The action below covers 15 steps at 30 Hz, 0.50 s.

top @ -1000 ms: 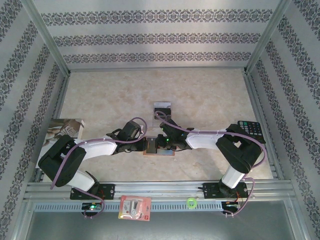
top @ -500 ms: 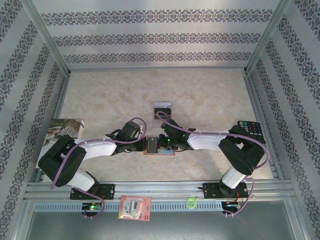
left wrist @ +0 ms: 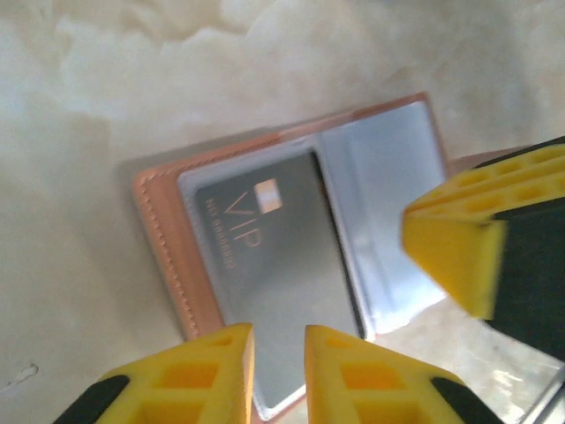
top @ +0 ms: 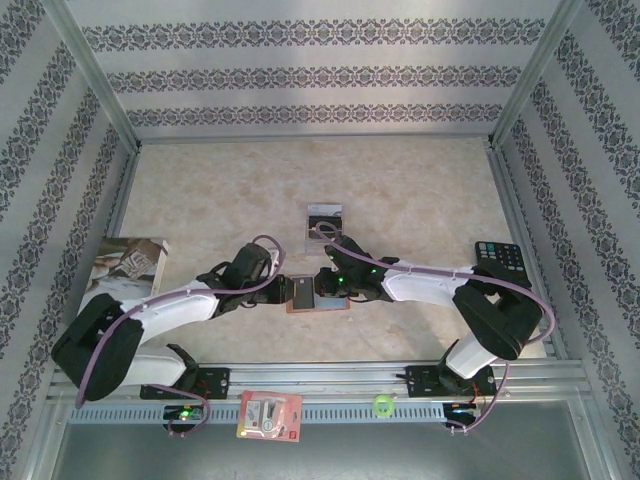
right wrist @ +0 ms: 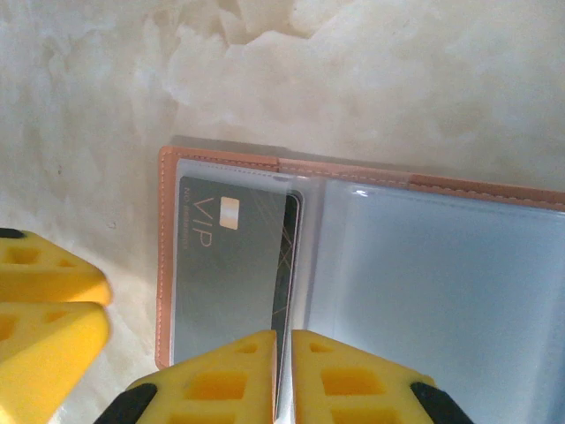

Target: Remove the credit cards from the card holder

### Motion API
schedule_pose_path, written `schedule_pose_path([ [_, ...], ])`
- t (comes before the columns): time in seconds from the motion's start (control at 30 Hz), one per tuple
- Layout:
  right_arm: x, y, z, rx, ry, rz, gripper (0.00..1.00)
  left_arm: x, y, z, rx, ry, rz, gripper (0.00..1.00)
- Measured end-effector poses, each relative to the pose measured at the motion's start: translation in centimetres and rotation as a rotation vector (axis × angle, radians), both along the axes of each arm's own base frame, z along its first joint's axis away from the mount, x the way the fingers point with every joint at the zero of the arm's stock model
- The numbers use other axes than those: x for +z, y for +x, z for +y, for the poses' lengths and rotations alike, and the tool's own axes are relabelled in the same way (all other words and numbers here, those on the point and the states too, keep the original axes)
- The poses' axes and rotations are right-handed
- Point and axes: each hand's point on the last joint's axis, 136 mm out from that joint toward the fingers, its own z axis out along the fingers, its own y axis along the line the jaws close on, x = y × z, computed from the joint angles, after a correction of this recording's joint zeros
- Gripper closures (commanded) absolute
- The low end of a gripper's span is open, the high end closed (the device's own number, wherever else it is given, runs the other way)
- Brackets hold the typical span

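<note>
Reddish-brown leather card holder [left wrist: 163, 256] lies open on the marbled tabletop [top: 400, 190], between both hands. The grey VIP credit card [left wrist: 265, 283] sits in its clear sleeve, long axis running front to back beside the left hand [left wrist: 279, 344], which is nearest, barely released and holding nothing. Right hand [right wrist: 284, 349] is over the fold, nearly clenched; can't tell if it's grasping anything.

Both arms reached inward and low, their wrists nearly meeting midway between the two bases. The left arm [top: 170, 305] stretched out long, with its elbow pushed outward to the left. The right arm [top: 430, 285] mirrored it, its elbow out to the right. The left jaws stood slightly apart, their yellow fingers [left wrist: 207, 375] pointing down. The right jaws were almost closed, with only a sliver between their fingers [right wrist: 225, 375].
</note>
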Motion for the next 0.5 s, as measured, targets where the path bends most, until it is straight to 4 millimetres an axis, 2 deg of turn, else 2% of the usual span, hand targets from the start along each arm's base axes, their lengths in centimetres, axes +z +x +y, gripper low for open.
schedule_pose_path([
  [0.13, 0.1, -0.2, 0.3, 0.019, 0.009, 0.004, 0.82, 0.6, 0.9, -0.1, 0.004, 0.016, -0.031, 0.72],
  [0.37, 0.2, -0.4, 1.0, 0.054, 0.027, 0.015, 0.79, -3.1, 1.1, 0.7, 0.012, 0.126, 0.024, 0.72],
  [0.5, 0.3, -0.3, 1.4, 0.066, 0.037, 0.017, 0.78, -4.0, 1.3, 1.4, 0.022, 0.171, 0.023, 0.73],
])
